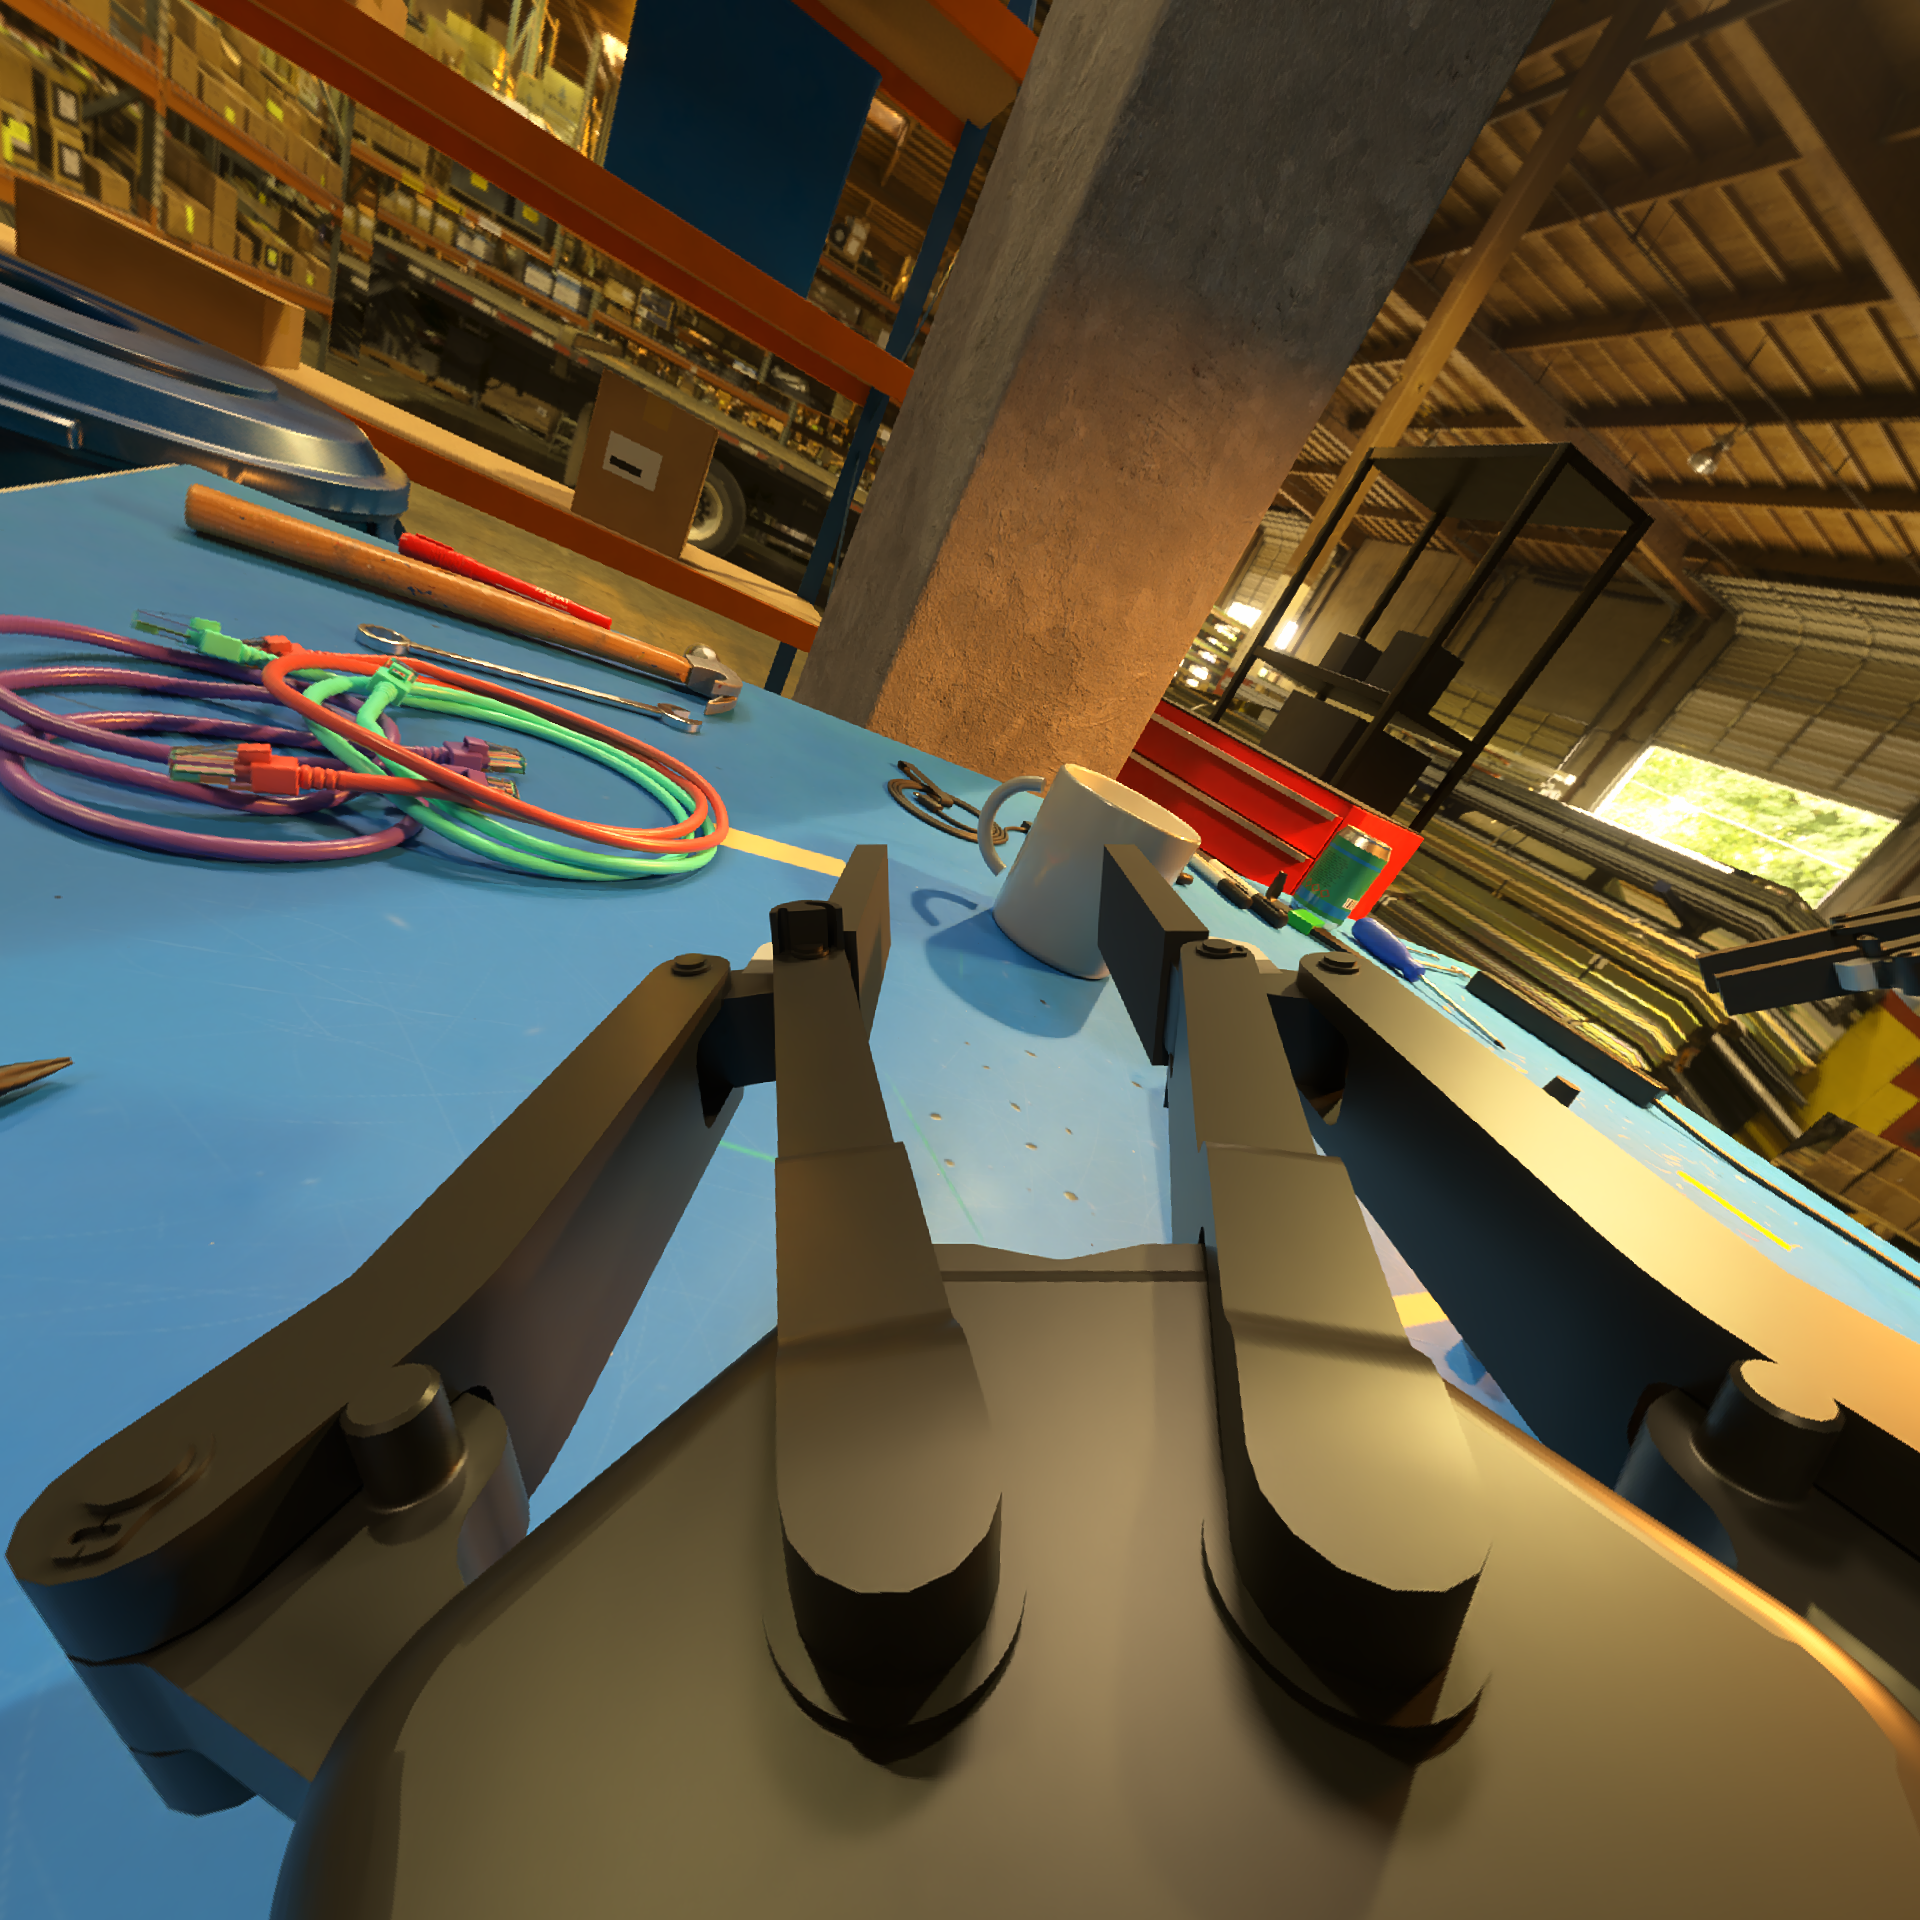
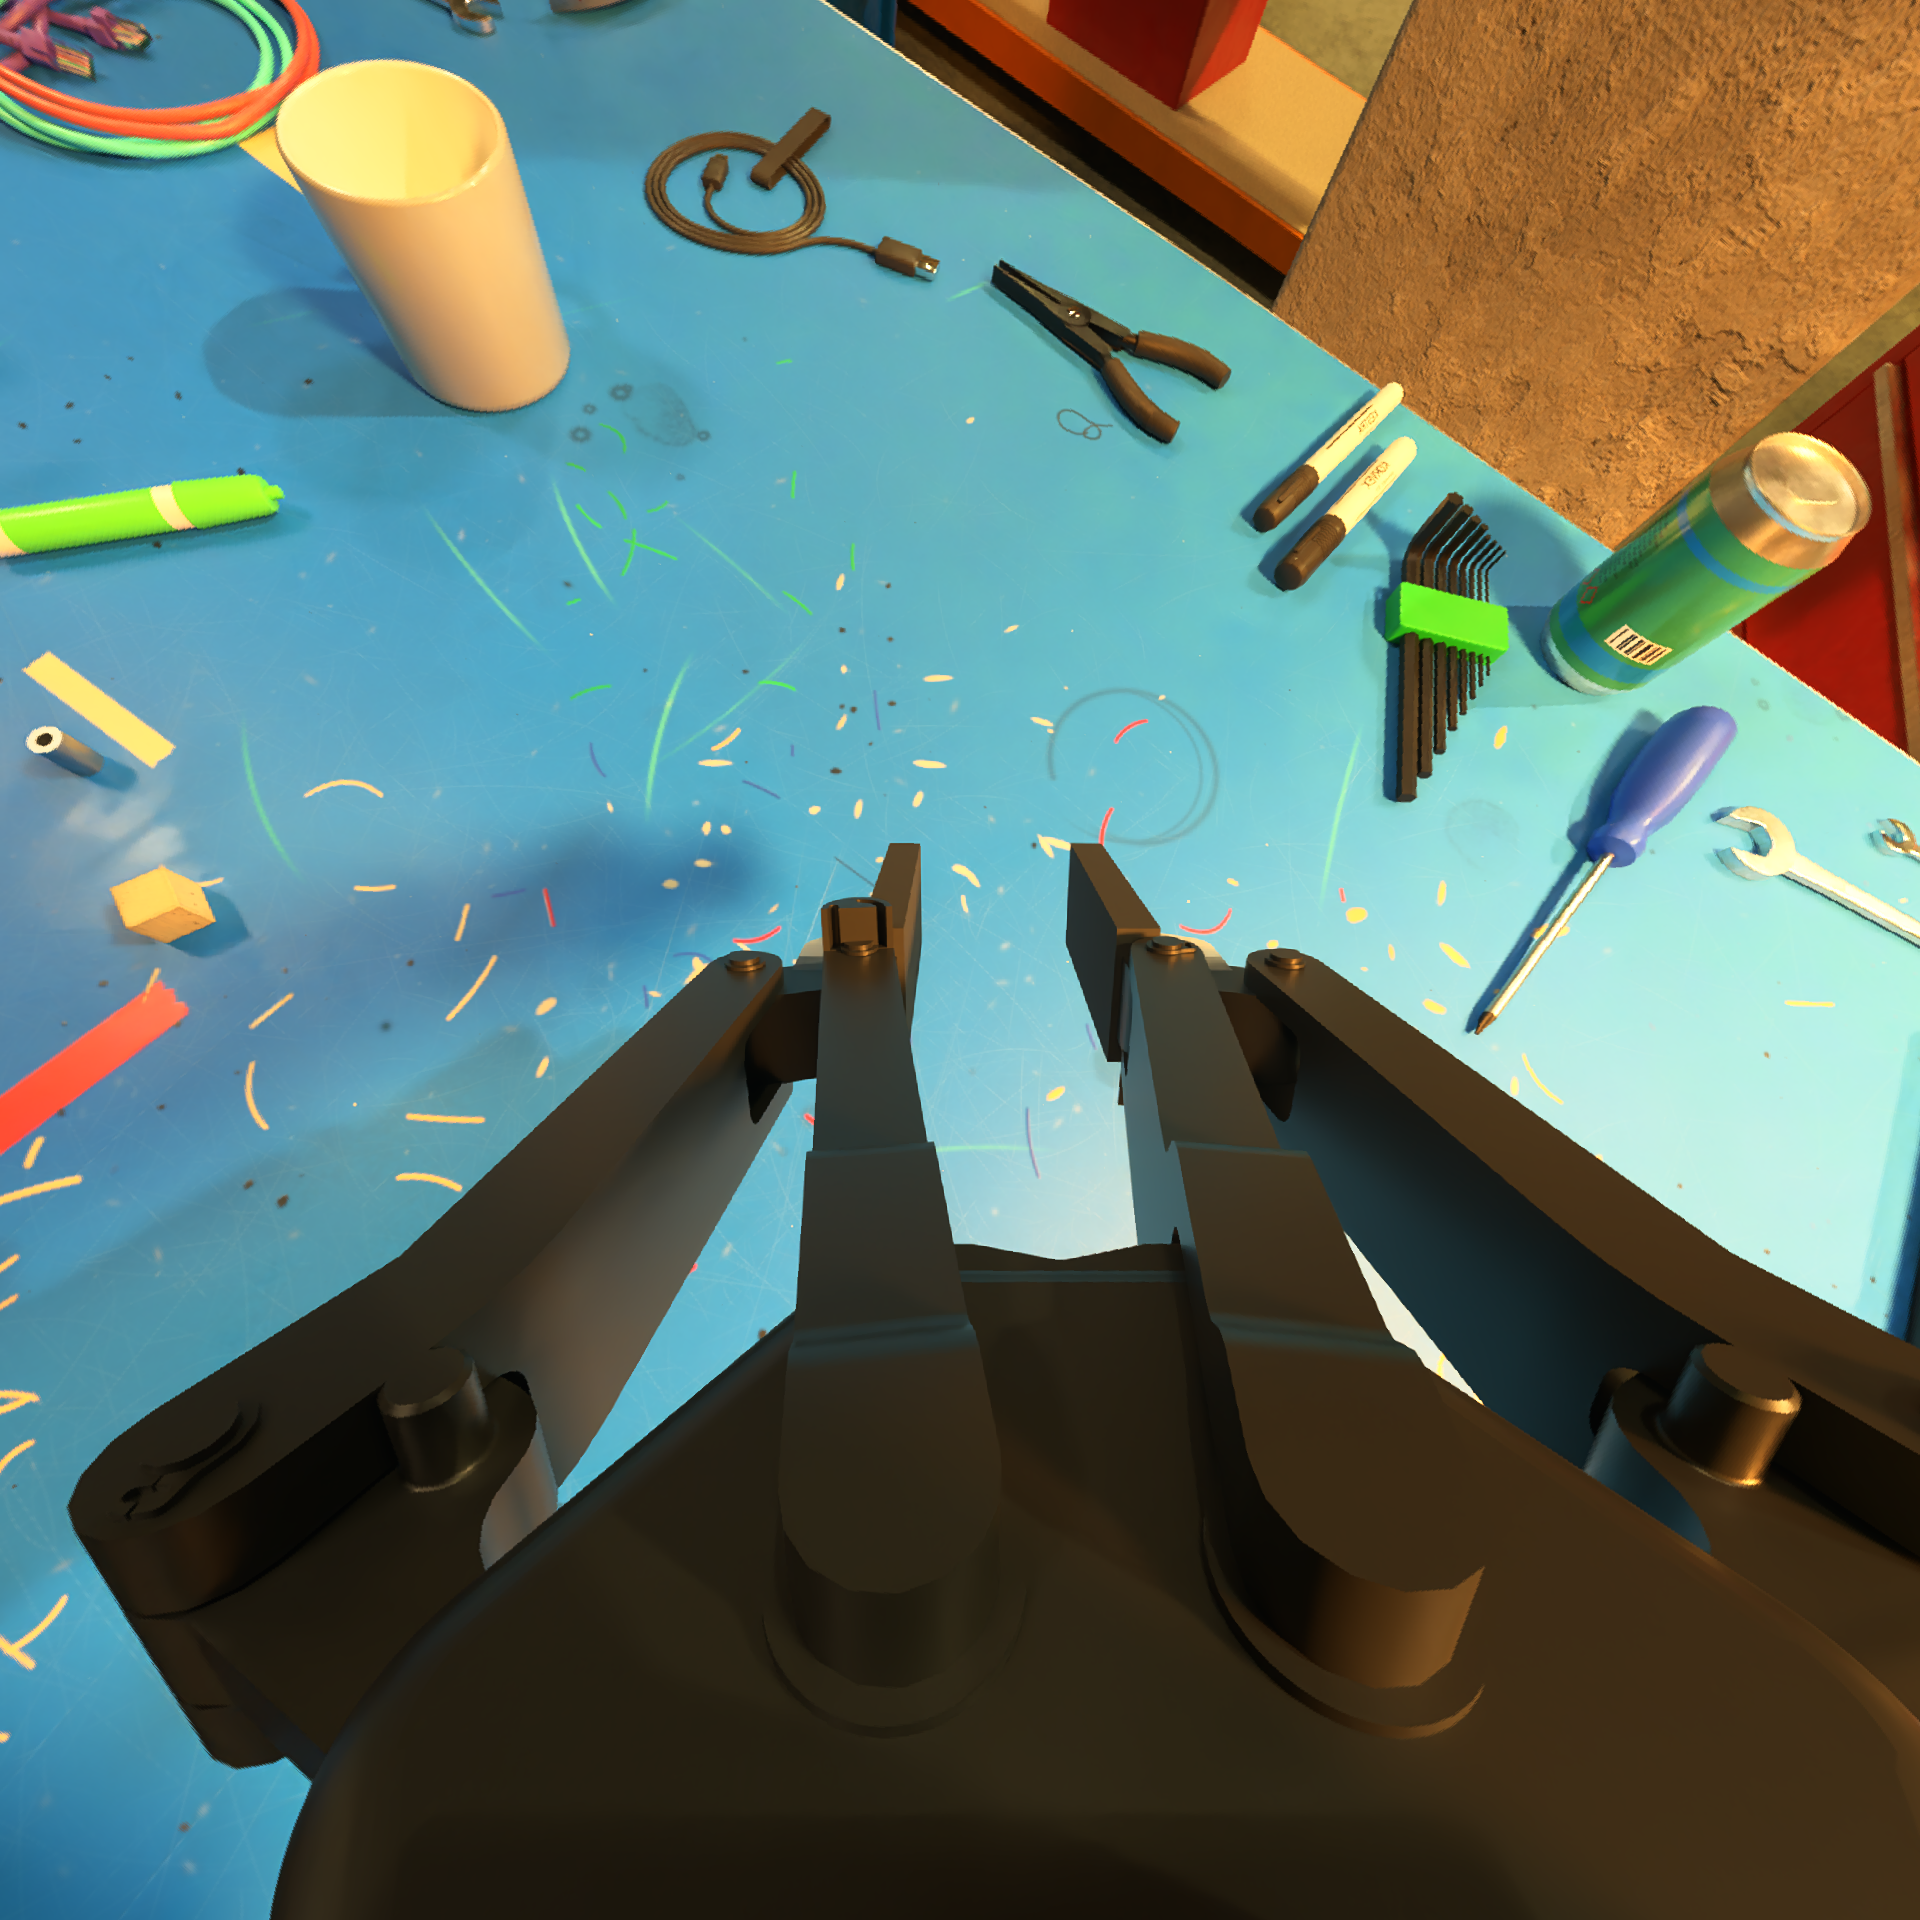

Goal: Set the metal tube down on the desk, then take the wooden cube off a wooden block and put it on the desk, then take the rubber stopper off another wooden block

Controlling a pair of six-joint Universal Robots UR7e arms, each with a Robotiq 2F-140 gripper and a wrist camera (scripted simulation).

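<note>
On the blue desk (image 2: 727, 582), the one metal tube (image 2: 62, 750) and one wooden cube (image 2: 161, 904) lie at the left, well apart from my right gripper (image 2: 992, 883), which gapes empty. One white mug (image 2: 426, 229) stands beyond; two markers (image 2: 1335, 488) lie by the far edge. My left gripper (image 1: 997, 914) gapes empty too.

The worktop (image 2: 935, 540) is blue with small yellow and green marks. The cup (image 2: 436, 239) is white. The cube (image 2: 161, 902) is pale yellow. The can (image 2: 1704, 566) is green with blue stripes.
</note>
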